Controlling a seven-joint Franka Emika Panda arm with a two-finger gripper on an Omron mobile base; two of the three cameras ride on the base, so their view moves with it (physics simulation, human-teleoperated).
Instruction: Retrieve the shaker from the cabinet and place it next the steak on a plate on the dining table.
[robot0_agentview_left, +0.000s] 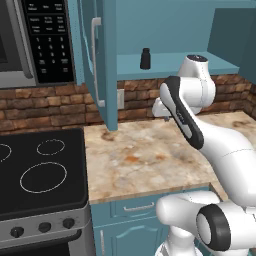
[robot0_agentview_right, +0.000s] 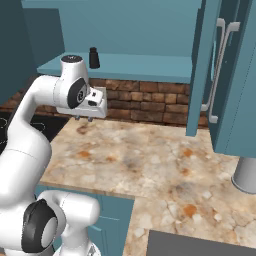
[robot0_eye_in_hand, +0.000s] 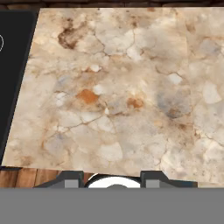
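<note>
The shaker (robot0_agentview_left: 145, 58) (robot0_agentview_right: 93, 58), a small black bottle, stands upright on the teal shelf of the open cabinet (robot0_agentview_left: 170, 66) (robot0_agentview_right: 145, 67). The cabinet door (robot0_agentview_left: 95, 65) (robot0_agentview_right: 200, 65) hangs open with its long silver handle showing. My gripper (robot0_agentview_left: 164, 117) (robot0_agentview_right: 86, 119) (robot0_eye_in_hand: 112, 179) hovers below the shelf, above the marbled counter, pointing down. It is open, its fingertips (robot0_eye_in_hand: 72, 179) wide apart with nothing between them. The steak, the plate and the dining table are out of view.
A black stovetop (robot0_agentview_left: 40, 170) borders the counter (robot0_agentview_left: 150, 155) on the left, under a microwave (robot0_agentview_left: 30, 40). A brick backsplash (robot0_agentview_right: 150, 102) runs behind. A second cabinet door (robot0_agentview_right: 235, 75) and a grey cylinder (robot0_agentview_right: 245, 175) stand at the right.
</note>
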